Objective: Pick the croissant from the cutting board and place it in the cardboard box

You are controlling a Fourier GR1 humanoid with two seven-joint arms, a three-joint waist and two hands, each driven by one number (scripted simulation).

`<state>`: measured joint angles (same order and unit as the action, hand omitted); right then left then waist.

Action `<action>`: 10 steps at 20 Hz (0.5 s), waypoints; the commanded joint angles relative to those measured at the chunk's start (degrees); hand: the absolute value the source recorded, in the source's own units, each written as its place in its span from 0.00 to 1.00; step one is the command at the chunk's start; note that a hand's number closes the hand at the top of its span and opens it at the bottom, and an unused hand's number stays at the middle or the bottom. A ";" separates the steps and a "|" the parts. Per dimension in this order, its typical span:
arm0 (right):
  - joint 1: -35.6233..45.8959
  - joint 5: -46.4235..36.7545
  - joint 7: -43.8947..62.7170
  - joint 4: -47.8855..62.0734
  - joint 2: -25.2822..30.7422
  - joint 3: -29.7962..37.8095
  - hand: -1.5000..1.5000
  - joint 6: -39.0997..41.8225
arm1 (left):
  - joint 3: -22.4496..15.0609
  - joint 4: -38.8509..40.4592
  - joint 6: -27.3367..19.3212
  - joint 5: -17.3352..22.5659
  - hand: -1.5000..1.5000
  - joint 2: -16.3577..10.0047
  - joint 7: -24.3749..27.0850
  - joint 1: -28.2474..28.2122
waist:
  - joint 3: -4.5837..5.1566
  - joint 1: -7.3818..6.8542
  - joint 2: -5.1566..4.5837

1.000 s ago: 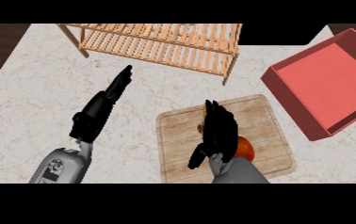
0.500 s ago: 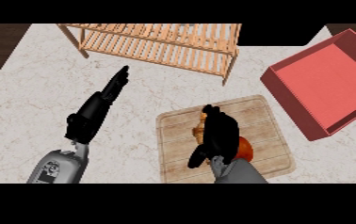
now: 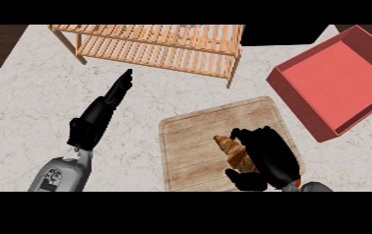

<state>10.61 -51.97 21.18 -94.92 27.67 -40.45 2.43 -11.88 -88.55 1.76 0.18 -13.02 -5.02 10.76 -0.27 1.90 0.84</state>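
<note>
Looking steeply down from the head view, a pale marbled tabletop point(image 3: 44, 95) fills the scene. A wooden board point(image 3: 193, 137) lies at lower centre. Over its middle is the croissant point(image 3: 234, 152), golden brown, its pointed end aimed up and left. The right hand point(image 3: 270, 154) comes in from the lower edge and curls round the croissant's right side, fingers bent above it and thumb below, hiding much of the pastry. Whether the croissant rests on the board or is raised off it cannot be told.

A red box point(image 3: 330, 78) sits open at the right edge, up and right of the board and apart from it. A slatted wooden rack point(image 3: 156, 43) stands along the top.

The left hand point(image 3: 98, 115) lies at the left, well apart from the board, fingers straight and pointing up toward the rack, holding nothing.
</note>
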 commanded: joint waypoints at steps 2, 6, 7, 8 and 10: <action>-2.67 3.07 -19.96 -6.47 16.87 4.98 1.00 -7.33 | 1.16 0.54 -0.65 0.09 0.50 -0.30 0.05 -0.69 | -0.13 2.27 -0.11; -6.87 12.08 -32.84 -8.82 25.63 14.02 1.00 -13.49 | 0.87 -1.40 -0.81 0.00 0.50 -0.39 0.24 -2.44 | -0.18 2.54 0.04; -9.01 15.23 -35.90 -10.16 27.45 15.84 1.00 -14.38 | 1.34 -0.74 -0.92 0.24 0.50 -0.39 0.00 -2.49 | -0.11 3.45 0.03; -10.56 17.76 -39.47 -9.55 29.19 17.57 1.00 -15.20 | 1.18 -0.77 -1.96 -0.51 0.50 0.32 0.49 -1.84 | -0.13 3.83 -0.09; -13.23 23.23 -45.34 -9.14 32.94 21.76 1.00 -15.34 | 2.17 -0.66 -1.44 0.23 0.50 -0.50 0.95 -2.98 | -0.08 4.24 0.02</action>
<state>2.07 -36.91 -12.93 -103.47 53.31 -25.36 -10.11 -10.47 -89.12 0.64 0.22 -13.30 -4.54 8.69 -0.36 5.10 0.85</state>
